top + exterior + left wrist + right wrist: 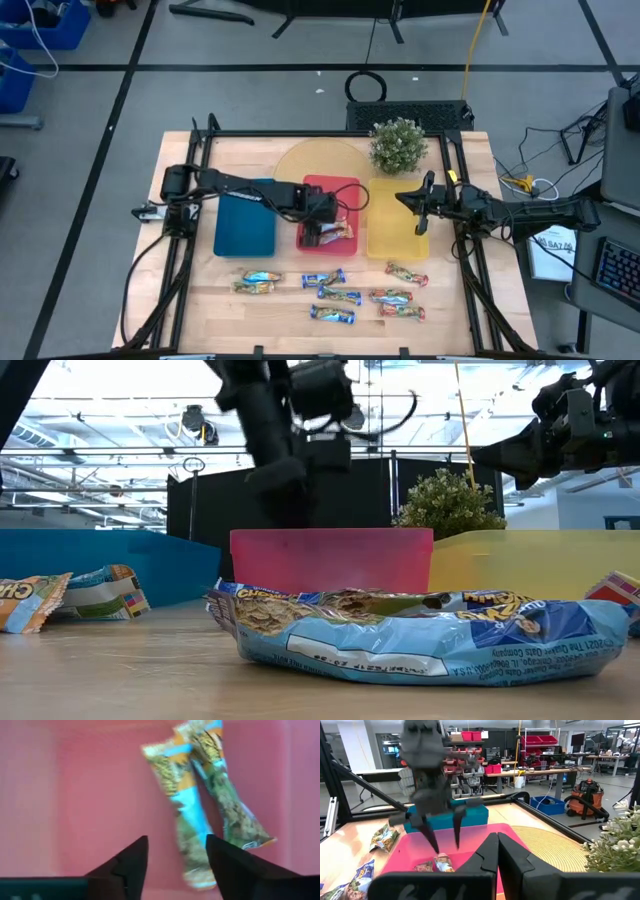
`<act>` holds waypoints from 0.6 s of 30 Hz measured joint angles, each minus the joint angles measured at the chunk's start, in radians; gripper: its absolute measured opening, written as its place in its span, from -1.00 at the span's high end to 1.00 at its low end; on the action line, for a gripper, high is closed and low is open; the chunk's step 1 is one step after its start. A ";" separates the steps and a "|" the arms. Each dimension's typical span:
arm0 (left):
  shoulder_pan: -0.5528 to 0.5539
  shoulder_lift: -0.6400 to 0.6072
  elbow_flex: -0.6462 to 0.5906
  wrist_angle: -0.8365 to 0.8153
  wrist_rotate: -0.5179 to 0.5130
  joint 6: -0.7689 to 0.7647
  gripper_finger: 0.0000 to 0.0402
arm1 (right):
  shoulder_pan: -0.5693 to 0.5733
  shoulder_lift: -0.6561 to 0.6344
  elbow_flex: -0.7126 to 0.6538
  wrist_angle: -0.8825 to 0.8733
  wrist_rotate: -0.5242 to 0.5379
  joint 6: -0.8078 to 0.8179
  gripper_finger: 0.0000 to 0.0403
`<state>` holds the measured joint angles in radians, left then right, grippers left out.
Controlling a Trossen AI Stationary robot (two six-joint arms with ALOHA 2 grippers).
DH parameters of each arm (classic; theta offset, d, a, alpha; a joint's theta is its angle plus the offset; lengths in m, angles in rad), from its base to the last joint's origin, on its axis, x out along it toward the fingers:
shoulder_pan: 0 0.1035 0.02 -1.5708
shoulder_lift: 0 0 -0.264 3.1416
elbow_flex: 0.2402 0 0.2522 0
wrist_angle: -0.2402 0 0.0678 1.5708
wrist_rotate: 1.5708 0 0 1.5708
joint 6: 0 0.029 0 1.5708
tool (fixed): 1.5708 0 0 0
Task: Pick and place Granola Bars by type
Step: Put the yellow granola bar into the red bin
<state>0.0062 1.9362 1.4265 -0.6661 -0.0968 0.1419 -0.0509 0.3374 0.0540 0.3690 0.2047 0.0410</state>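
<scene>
- Spanning the scene, the wooden table (200,300) carries three trays in a row: blue tray (244,222), red tray (330,186), yellow tray (395,235).
- Behind the trays stand a round yellow mat (315,160) and a small potted plant (398,145).
- Over the red tray hangs the left gripper (318,232), its fingers (131,862) spread apart with nothing between them.
- Over the yellow tray's right part waits the right gripper (421,205), fingers pressed together, holding nothing.
- Two Granola Bars (197,800) lie side by side, touching, on the red tray's floor, just past the left fingertips.
- Other bars (345,295) lie scattered along the table's front strip: two at left, three blue ones in the middle, three red-green ones at right.
</scene>
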 joint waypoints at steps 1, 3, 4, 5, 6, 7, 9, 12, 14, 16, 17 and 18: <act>-0.007 0.000 0.045 -0.064 -0.027 0.008 -0.10 | 0.000 0.000 0.000 -0.001 0.000 0.000 1.00; -0.029 0.000 0.144 -0.224 -0.076 0.009 -0.19 | 0.000 0.000 0.000 -0.003 0.000 0.000 1.00; -0.045 0.000 0.197 -0.312 -0.092 -0.005 -0.22 | 0.000 0.000 0.000 -0.003 0.000 0.000 1.00; -0.064 -0.001 0.245 -0.399 -0.104 -0.028 -0.25 | 0.000 0.000 0.000 -0.003 0.000 -0.002 1.00; -0.085 -0.001 0.289 -0.480 -0.112 -0.058 -0.27 | 0.000 0.000 0.000 -0.003 0.000 -0.008 1.00; -0.107 -0.002 0.328 -0.566 -0.117 -0.091 -0.27 | 0.000 0.000 0.000 -0.004 0.000 -0.016 1.00; -0.159 -0.002 0.391 -0.730 -0.130 -0.176 -0.27 | 0.000 0.000 0.000 -0.008 0.000 -0.032 1.00; -0.252 -0.003 0.431 -0.889 -0.157 -0.343 -0.20 | 0.000 0.000 0.000 -0.016 0.000 -0.036 1.00; -0.322 -0.003 0.423 -0.908 -0.145 -0.446 -0.15 | 0.000 0.001 0.000 -0.021 -0.001 -0.019 1.00; -0.398 -0.009 0.405 -0.894 -0.112 -0.520 -0.09 | 0.000 0.001 0.000 -0.022 -0.001 0.000 1.00; -0.436 -0.011 0.397 -0.883 -0.109 -0.555 -0.06 | 0.000 0.001 0.000 -0.022 -0.001 0.006 1.00; -0.475 -0.015 0.382 -0.866 -0.116 -0.588 -0.03 | 0.000 0.001 0.000 -0.022 -0.001 0.009 1.00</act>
<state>-0.4693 1.9211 1.8089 -1.5317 -0.2125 -0.4457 -0.0506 0.3382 0.0541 0.3468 0.2035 0.0497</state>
